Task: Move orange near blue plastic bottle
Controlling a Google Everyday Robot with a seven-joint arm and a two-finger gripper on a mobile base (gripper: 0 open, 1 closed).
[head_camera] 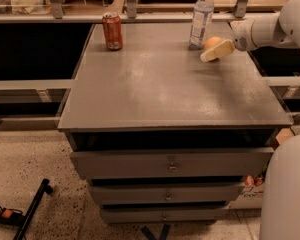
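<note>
Orange (213, 41) far right on the table (160, 91), jaws of the gripper (210, 50) right by it, just beside the blue plastic bottle (202, 19), on its right. I see 1 soda can (112, 31) far left, well apart. 3 drawers (170, 165) below.

Cream gripper (213, 49) by yellow-orange orange (213, 41), bluish bottle (201, 19), red can (112, 32), grey table (160, 89)

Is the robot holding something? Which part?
Can't tell for sure. The end effector is right against the orange, covering its lower side, by the blue plastic bottle.
</note>
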